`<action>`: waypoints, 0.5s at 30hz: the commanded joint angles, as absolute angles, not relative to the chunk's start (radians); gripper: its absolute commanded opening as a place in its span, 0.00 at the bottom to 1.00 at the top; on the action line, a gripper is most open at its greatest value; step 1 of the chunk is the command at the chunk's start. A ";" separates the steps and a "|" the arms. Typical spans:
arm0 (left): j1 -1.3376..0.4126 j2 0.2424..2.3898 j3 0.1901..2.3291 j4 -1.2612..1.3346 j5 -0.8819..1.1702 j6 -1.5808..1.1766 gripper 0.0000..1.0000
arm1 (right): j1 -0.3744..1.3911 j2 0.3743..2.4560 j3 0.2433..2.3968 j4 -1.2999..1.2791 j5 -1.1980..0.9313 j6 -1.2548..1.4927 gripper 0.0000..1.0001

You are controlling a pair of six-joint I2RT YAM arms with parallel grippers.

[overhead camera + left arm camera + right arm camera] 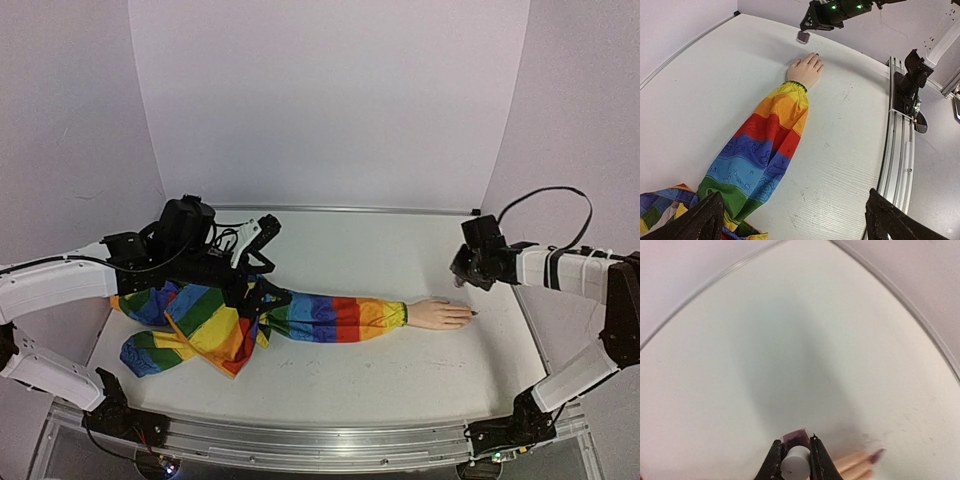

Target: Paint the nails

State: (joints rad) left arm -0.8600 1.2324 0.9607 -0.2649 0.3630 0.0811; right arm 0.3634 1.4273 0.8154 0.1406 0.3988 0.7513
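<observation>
The pale mannequin hand [438, 314] lies flat on the table, its rainbow sleeve [330, 317] stretching left. Its nails [472, 314] point right and one looks dark; one dark purple nail [877, 455] shows in the right wrist view, and one dark tip shows in the left wrist view. My right gripper [462, 275] hovers just beyond the fingertips, shut on a small polish bottle [795, 462] with a whitish cap and purple contents. My left gripper [262, 292] is open wide over the upper sleeve [765, 145], holding nothing.
The bunched end of the rainbow garment [200, 335] lies under the left arm. A metal rail [300, 440] runs along the near table edge. White walls enclose the back and sides.
</observation>
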 commanded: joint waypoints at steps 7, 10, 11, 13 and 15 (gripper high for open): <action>-0.857 1.219 1.014 -0.257 0.359 0.087 0.99 | 0.119 1.291 0.620 -0.115 0.614 1.189 0.00; -0.857 1.227 1.020 -0.258 0.361 0.086 1.00 | 0.068 1.253 0.571 -0.119 0.602 1.235 0.00; -0.857 1.229 1.021 -0.258 0.363 0.086 0.99 | 0.052 1.245 0.559 -0.126 0.596 1.246 0.00; -0.857 1.232 1.020 -0.258 0.366 0.086 0.99 | 0.028 1.233 0.547 -0.152 0.596 1.275 0.00; -0.857 1.228 1.020 -0.257 0.368 0.086 0.99 | 0.018 1.224 0.544 -0.191 0.616 1.308 0.00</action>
